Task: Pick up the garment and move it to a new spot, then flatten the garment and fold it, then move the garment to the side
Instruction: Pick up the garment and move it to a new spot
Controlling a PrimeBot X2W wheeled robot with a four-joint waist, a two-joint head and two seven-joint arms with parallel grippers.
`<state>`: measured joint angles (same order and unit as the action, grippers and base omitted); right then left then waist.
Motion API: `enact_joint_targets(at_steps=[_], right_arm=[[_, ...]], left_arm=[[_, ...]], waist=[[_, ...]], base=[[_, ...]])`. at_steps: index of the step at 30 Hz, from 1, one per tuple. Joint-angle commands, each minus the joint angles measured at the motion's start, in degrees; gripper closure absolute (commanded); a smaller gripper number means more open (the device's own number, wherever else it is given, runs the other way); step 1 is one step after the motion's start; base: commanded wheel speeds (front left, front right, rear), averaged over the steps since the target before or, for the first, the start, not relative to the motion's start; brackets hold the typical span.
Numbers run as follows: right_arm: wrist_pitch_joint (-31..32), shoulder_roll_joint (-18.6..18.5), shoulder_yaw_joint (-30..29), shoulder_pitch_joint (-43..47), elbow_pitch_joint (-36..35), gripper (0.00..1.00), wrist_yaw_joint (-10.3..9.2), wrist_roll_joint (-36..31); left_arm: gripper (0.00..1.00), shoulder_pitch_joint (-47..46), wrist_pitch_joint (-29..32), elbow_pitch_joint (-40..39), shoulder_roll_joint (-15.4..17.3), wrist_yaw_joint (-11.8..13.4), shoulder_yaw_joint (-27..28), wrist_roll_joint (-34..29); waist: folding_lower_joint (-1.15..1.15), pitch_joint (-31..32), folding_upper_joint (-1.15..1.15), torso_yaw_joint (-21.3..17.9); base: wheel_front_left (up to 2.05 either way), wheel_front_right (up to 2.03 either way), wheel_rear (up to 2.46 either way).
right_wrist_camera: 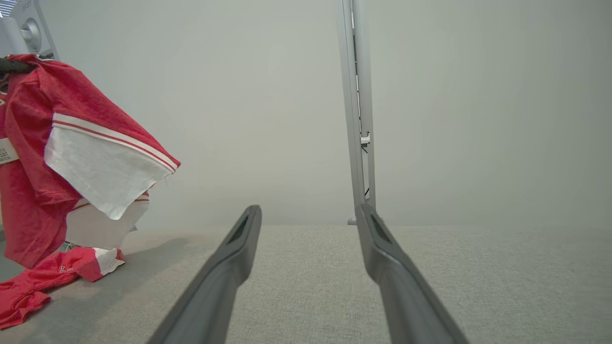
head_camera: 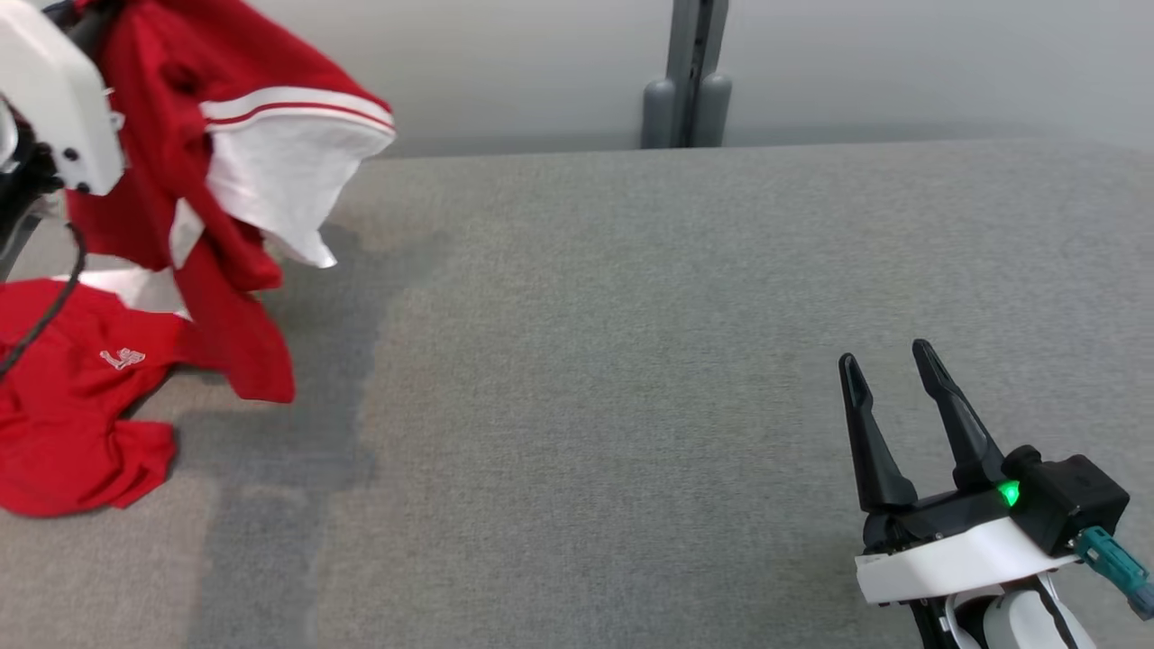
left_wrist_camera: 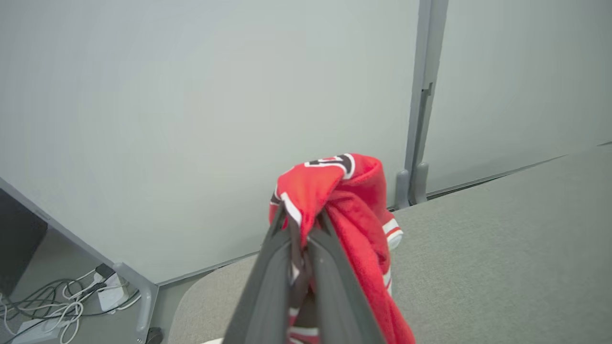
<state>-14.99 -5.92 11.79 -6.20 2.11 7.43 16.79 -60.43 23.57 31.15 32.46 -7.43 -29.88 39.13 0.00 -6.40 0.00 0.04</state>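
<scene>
The garment [head_camera: 180, 135] is a red shirt with white, red-striped sleeve ends. It hangs at the far left of the grey table [head_camera: 631, 361], with a separate red garment crumpled on the surface. In the left wrist view my left gripper [left_wrist_camera: 301, 224] is shut on a bunched fold of the garment [left_wrist_camera: 354, 205], which drapes over its fingertips. My left arm's white housing [head_camera: 54, 99] shows at the top left of the head view. My right gripper [head_camera: 888, 361] rests open at the lower right, with nothing between its fingers [right_wrist_camera: 234, 248], far from the garment [right_wrist_camera: 71, 143].
A grey partition wall with a vertical post [head_camera: 690, 72] runs behind the table. The table's back left corner [left_wrist_camera: 191, 291] is rounded, and beyond it cables and a power strip [left_wrist_camera: 71, 306] lie on the floor.
</scene>
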Motion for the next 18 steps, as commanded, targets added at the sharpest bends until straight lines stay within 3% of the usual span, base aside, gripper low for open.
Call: enact_joint_targets(at_steps=[1,11,18], right_arm=[[-0.3,-0.2,-0.1,0.6,-0.2,0.00,0.11,0.3],[-0.3,-0.6,-1.1,2.0,-0.7,0.00,0.11,0.6],[-0.3,-0.1,-0.7,1.9,-1.2,0.00,0.12,0.8]], left_arm=[[1.00,-0.3,0.0,-1.4,-0.3,-0.1,-0.3,0.3],[1.00,6.2,1.1,-18.8,-5.0,3.2,-3.5,1.2],[1.00,13.9,-3.7,-21.9,-9.7,5.1,-8.8,-1.5]], waist=[[0.00,1.7,0.00,-1.9],[0.00,2.8,0.00,-8.5],[0.00,0.4,0.00,-12.4]], base=[[0.00,0.00,0.00],[0.00,0.00,0.00],[0.00,0.00,0.00]])
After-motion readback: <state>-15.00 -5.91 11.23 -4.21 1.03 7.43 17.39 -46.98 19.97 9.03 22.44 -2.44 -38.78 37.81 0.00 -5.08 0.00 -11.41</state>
